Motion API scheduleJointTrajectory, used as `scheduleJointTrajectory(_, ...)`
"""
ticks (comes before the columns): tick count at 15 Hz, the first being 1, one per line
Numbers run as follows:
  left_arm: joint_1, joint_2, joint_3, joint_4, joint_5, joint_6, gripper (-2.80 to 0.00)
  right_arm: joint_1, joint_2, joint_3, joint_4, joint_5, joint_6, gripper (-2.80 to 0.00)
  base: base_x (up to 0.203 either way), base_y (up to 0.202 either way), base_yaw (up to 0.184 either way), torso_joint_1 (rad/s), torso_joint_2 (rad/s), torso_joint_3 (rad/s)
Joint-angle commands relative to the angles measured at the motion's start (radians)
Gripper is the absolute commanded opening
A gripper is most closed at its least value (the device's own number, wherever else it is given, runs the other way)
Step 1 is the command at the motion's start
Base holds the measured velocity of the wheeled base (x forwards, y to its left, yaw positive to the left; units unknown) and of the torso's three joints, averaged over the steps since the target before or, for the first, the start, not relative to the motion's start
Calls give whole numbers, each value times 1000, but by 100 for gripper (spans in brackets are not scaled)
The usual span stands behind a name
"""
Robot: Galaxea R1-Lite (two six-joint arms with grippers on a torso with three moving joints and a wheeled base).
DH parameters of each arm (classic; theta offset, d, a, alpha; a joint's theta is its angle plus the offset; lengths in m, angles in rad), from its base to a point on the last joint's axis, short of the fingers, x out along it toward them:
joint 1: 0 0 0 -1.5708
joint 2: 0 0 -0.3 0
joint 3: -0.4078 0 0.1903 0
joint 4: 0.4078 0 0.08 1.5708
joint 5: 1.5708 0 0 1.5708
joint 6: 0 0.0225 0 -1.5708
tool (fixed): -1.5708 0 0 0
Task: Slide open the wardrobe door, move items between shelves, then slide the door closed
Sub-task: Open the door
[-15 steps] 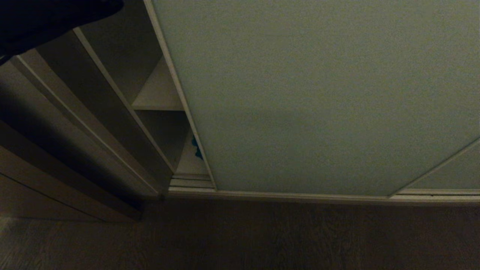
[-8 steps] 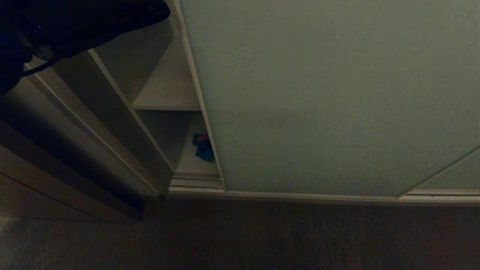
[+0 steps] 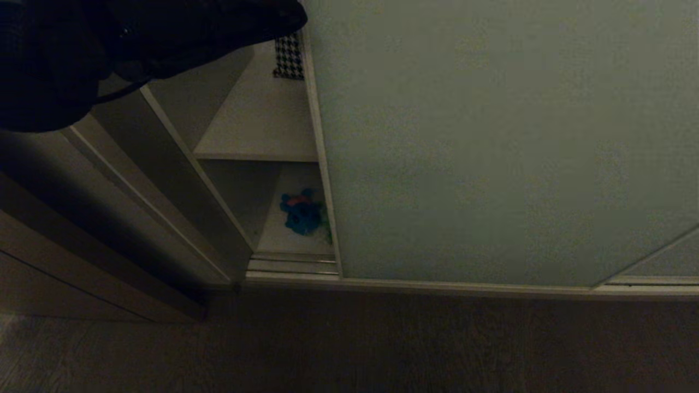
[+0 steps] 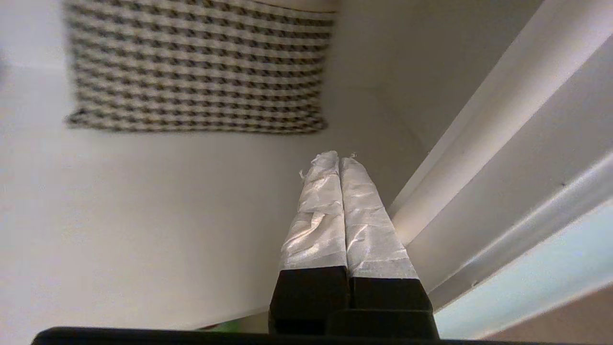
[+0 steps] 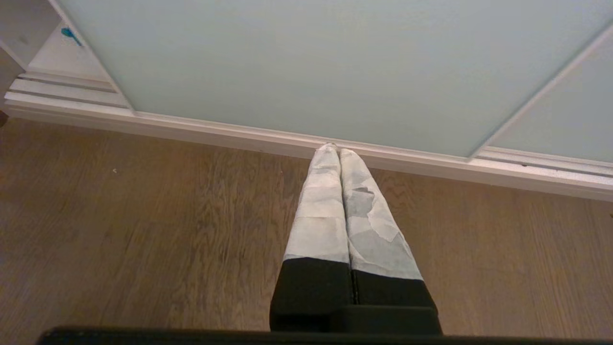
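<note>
The sliding wardrobe door [image 3: 491, 142], a pale grey-green panel with a cream frame edge [image 4: 471, 143], stands partly open. My left arm [image 3: 164, 33] reaches in from the upper left to that edge. The left gripper [image 4: 339, 160] is shut and empty, its taped fingers close beside the frame, above a white shelf [image 3: 256, 123]. On the lower shelf [image 3: 284, 240] lies the blue plush with a pink top [image 3: 300, 214], with a sliver of green [image 3: 326, 229] next to it at the door's edge. My right gripper [image 5: 335, 149] hangs shut and empty over the floor before the door's bottom rail.
A black-and-white houndstooth cloth [image 4: 201, 67] lies at the back of the upper shelf [image 4: 143, 215]. The wardrobe's side panel [image 3: 164, 185] bounds the opening on the left. A second door panel [image 5: 570, 115] overlaps at the far right. Dark wooden floor [image 3: 382, 344] runs along the bottom track.
The door has slid to the right and the gap has widened. My left arm has moved right with its edge. The blue plush and the houndstooth cloth now show.
</note>
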Motion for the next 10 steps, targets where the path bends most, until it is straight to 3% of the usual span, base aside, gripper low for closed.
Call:
scheduleJointTrajectory(1,-39,19,-9,-4,-5,6,-280,0,-2,0,-1,1,0,-280,0,0,0,0,0,0)
scheduleJointTrajectory(4,-106,25,-13,-4,-2,12,-280,0,-2,0,-1,1,0,-280,0,0,0,0,0,0)
scheduleJointTrajectory(8,-234,65,-69,16,58,2,-280,0,-2,0,-1,1,0,-280,0,0,0,0,0,0)
scheduleJointTrajectory(10,-233,80,-95,17,77,12,-280,0,-2,0,-1,1,-1,-280,0,0,0,0,0,0)
